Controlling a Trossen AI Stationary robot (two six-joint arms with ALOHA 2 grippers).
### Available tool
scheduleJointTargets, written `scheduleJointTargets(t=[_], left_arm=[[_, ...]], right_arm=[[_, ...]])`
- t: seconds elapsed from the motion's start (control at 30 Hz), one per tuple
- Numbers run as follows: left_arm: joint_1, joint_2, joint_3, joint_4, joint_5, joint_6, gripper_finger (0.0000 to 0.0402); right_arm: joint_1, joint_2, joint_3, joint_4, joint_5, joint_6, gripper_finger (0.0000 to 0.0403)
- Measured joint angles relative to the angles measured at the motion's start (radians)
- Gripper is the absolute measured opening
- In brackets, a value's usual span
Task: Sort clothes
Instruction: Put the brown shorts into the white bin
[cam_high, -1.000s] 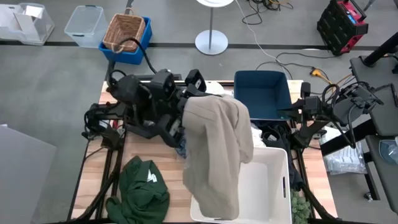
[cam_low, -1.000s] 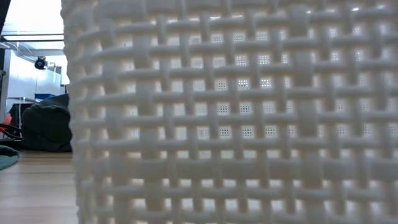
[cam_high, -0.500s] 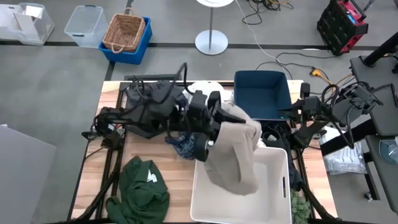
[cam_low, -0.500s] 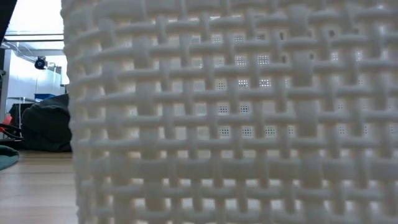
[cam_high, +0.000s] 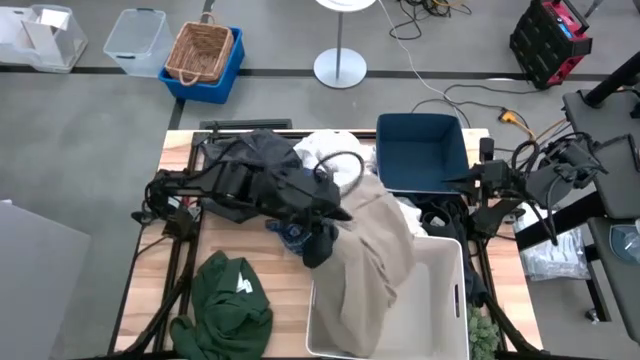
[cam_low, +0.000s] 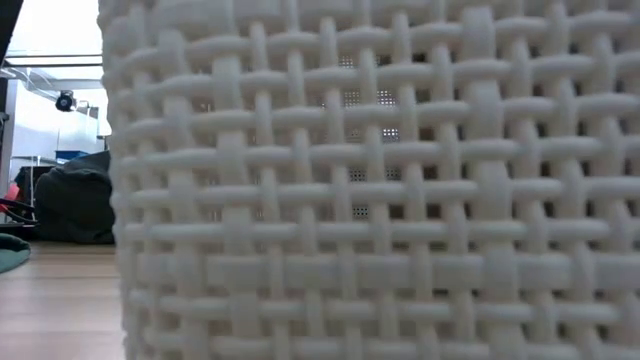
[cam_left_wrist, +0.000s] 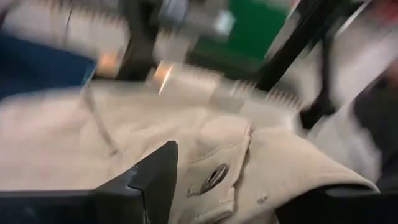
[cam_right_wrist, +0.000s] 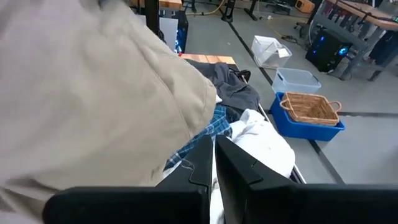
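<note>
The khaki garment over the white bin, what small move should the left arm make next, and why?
Probably lift the left hand clear, fingers open. The khaki garment already drapes into the white bin with part over its rim, so the drop looks nearly done.

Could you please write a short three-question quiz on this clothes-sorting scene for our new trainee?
1. True or false: the khaki garment hangs partly into the white bin.
2. Which garment lies alone at the table's near-left corner?
A. white
B. dark green
C. plaid
3. Fill in: the navy bin holds ____ clothes.

Key:
1. True.
2. B, the dark green garment.
3. No.
</note>
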Motion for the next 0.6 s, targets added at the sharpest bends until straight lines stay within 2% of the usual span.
scheduleJointTargets(t=[0.07,0.17,0.33,0.4,0.47,0.6], left_arm=[[0.000,0.006,-0.003,-0.111,-0.014,-0.001,0.0205],[-0.005,0.026,-0.004,-0.166,-0.058,-0.022,0.0206],[-0.006,0.058,-0.007,-0.232,0.077,-0.022,0.0206],[-0.007,0.072,-0.007,-0.182,0.074,-0.003,0.0206],[-0.011,0.103,-0.005,-0.037,0.058,0.020,0.0206],[-0.009,0.153,-0.002,0.068,0.154,0.066,0.0206]], right_arm=[[0.000,0.000,-0.011,0.000,0.000,0.013,0.0013],[0.000,0.000,-0.024,0.001,0.000,0.023,0.0013],[0.000,0.014,-0.033,0.007,0.000,0.024,0.0013],[0.000,0.020,-0.034,0.011,0.000,0.027,0.0013],[0.000,0.030,-0.042,0.055,0.002,0.026,0.0013],[0.000,0.070,-0.083,0.224,0.003,-0.079,0.0013]])
